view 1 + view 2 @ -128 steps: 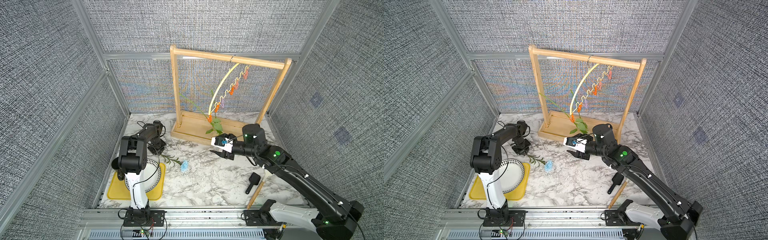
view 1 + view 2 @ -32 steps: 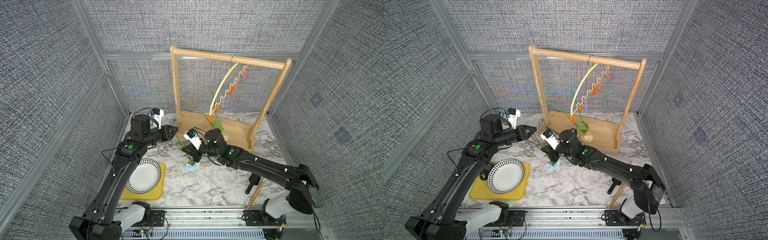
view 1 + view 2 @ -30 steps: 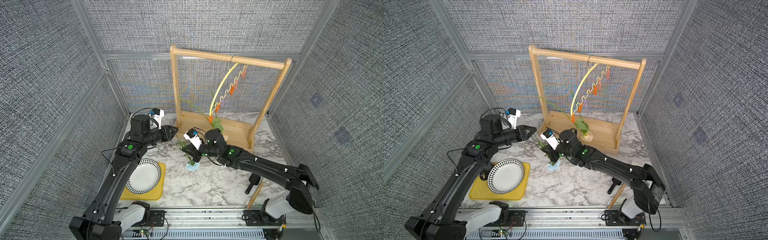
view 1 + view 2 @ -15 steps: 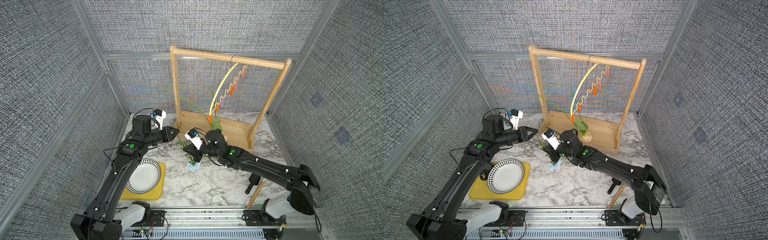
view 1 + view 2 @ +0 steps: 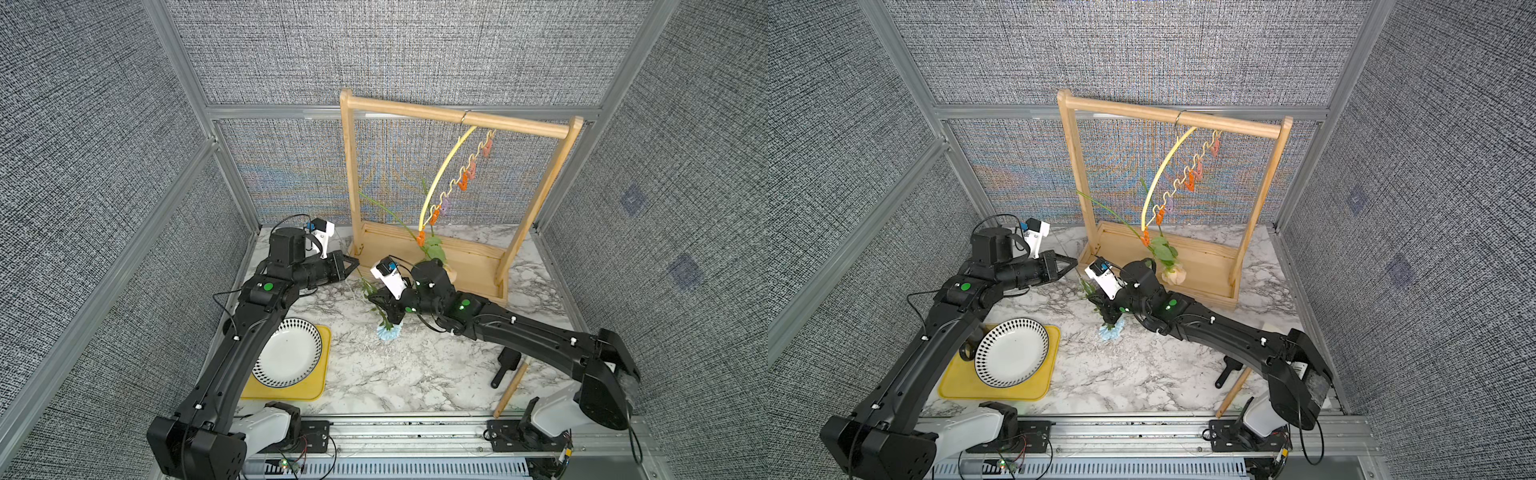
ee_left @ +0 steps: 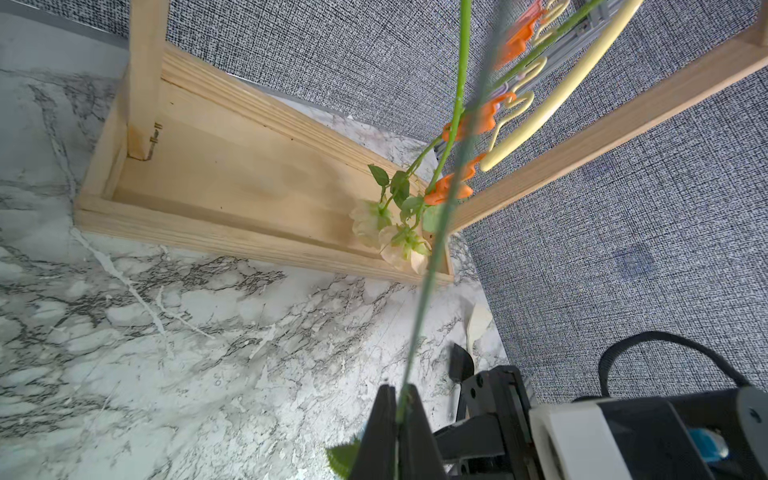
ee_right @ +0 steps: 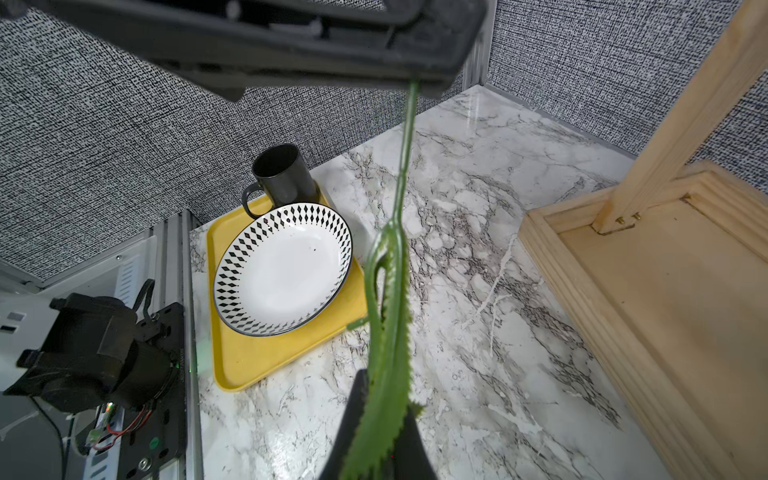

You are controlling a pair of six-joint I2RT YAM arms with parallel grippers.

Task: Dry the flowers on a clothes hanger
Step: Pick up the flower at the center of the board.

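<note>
A light-blue flower (image 5: 388, 332) (image 5: 1111, 331) hangs head-down well above the marble, its green stem (image 6: 428, 270) (image 7: 405, 137) running up between both arms. My right gripper (image 5: 384, 306) (image 7: 384, 401) is shut on the leafy lower stem. My left gripper (image 5: 355, 262) (image 6: 400, 392) is shut on the same stem higher up. The pale-yellow clothes hanger (image 5: 446, 166) (image 6: 582, 79) hangs from the wooden rack. Two roses (image 5: 1173, 274) (image 6: 395, 237) dangle head-down from its orange clips (image 6: 449, 189).
The wooden rack (image 5: 457, 118) with its tray base (image 5: 1204, 266) stands at the back. A yellow tray (image 5: 291, 388) at the front left holds a patterned plate (image 5: 286, 353) and a black mug (image 7: 282, 178). A black tool (image 5: 505, 370) and a wooden stick (image 5: 511, 386) lie front right.
My left gripper's jaws have closed on the blue flower's stem. Both arms have moved, the right one now holding the flower.
</note>
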